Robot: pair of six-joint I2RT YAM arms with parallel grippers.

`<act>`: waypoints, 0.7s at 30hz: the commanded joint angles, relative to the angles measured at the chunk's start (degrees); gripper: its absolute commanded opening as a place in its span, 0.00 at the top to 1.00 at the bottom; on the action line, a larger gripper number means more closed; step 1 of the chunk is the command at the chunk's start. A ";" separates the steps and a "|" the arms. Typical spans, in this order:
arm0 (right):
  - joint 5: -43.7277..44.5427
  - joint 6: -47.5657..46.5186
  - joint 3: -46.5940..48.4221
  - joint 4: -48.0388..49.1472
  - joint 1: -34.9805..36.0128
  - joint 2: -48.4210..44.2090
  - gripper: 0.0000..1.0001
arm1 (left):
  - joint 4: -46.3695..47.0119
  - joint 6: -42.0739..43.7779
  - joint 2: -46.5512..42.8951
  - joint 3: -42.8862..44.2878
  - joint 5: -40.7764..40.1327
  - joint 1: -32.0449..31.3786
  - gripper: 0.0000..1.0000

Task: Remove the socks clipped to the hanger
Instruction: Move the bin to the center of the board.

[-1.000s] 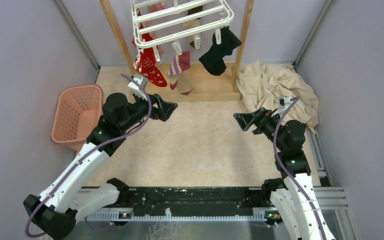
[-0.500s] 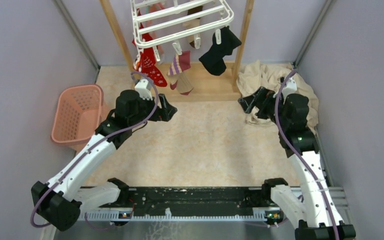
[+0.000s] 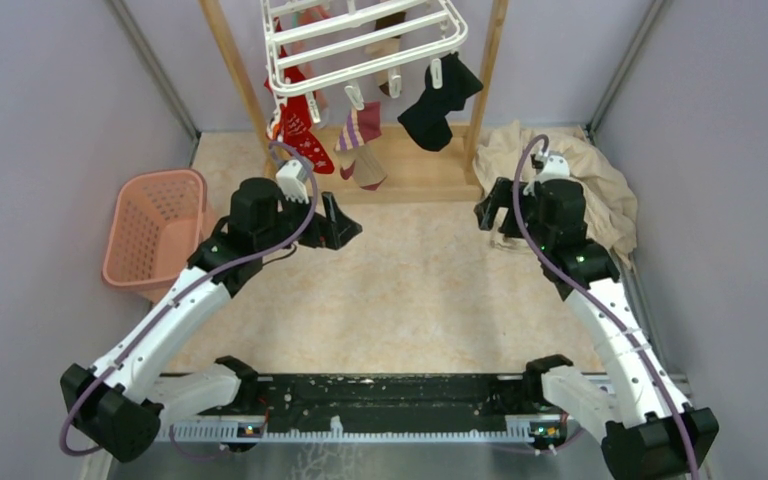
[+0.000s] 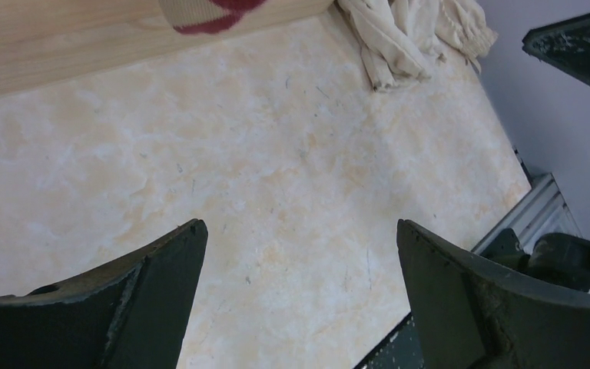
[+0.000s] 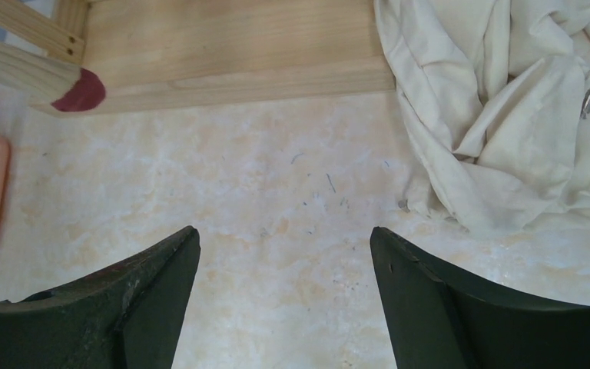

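The white hanger (image 3: 360, 40) hangs from the wooden frame at the back. Clipped to it, a red patterned sock (image 3: 300, 135), a maroon-and-beige striped sock (image 3: 360, 140) and a black sock (image 3: 438, 100) dangle; more socks behind are partly hidden. My left gripper (image 3: 345, 222) is open, high and just in front of the striped sock, whose toe (image 4: 203, 11) shows at the top of the left wrist view. My right gripper (image 3: 487, 205) is open below the black sock, holding nothing. Both wrist views show bare floor between the jaws (image 4: 299, 224) (image 5: 283, 231).
A pink lattice basket (image 3: 155, 235) stands at the left wall. A crumpled cream cloth (image 3: 580, 180) lies at the back right, close to my right gripper. The wooden frame's base board (image 3: 410, 175) and posts (image 3: 485, 80) stand under the hanger.
My right arm has turned and shifted a little near the frame's right post, jaws narrowing slightly. My left gripper has come down a little.
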 commanded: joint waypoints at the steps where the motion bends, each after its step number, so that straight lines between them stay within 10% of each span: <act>1: 1.52 -1.65 -2.69 4.01 0.40 0.47 0.18 | -0.79 0.03 -3.89 -3.93 3.27 -0.41 0.01; 12: 6.33 -2.57 -3.12 5.73 16.45 10.85 0.18 | -16.41 -8.69 -3.67 0.83 -38.79 0.62 0.01; 21: 3.55 -1.59 -4.61 7.16 19.63 12.19 0.18 | -17.77 -9.27 5.23 2.58 -46.85 16.06 0.01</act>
